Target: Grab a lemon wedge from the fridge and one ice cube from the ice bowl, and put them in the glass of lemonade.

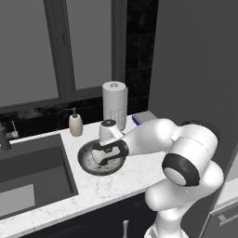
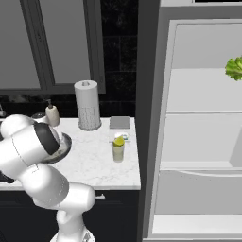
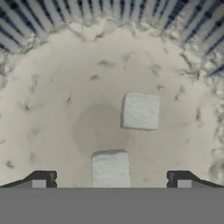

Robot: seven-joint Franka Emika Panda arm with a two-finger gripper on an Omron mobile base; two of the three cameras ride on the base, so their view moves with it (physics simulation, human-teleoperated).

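- The robot's hand [image 3: 111, 179] hangs low inside the ice bowl [image 3: 52, 109], its two fingertips [image 3: 41, 178] spread wide and holding nothing; one ice cube [image 3: 110, 168] lies between them, a second cube [image 3: 140, 111] sits just beyond, near the bowl's middle.
- From the left base view, the arm reaches over the marble worktop [image 1: 116, 179] and the wrist covers much of the bowl, which stands beside the sink [image 1: 32, 172].
- Further along the worktop, the glass of lemonade [image 2: 118, 149] stands near the edge by the fridge [image 2: 198, 142], with what appears to be a yellow wedge at its rim, though it is too small to be sure.
- Behind, a paper towel roll [image 2: 88, 105] and a soap dispenser [image 2: 52, 115] line the wall; the fridge door is open, a leafy green [image 2: 234, 68] on an upper shelf.
- The ice step looks to be in hand; next, the hand would likely settle around the nearer cube and close squarely before lifting toward the glass.
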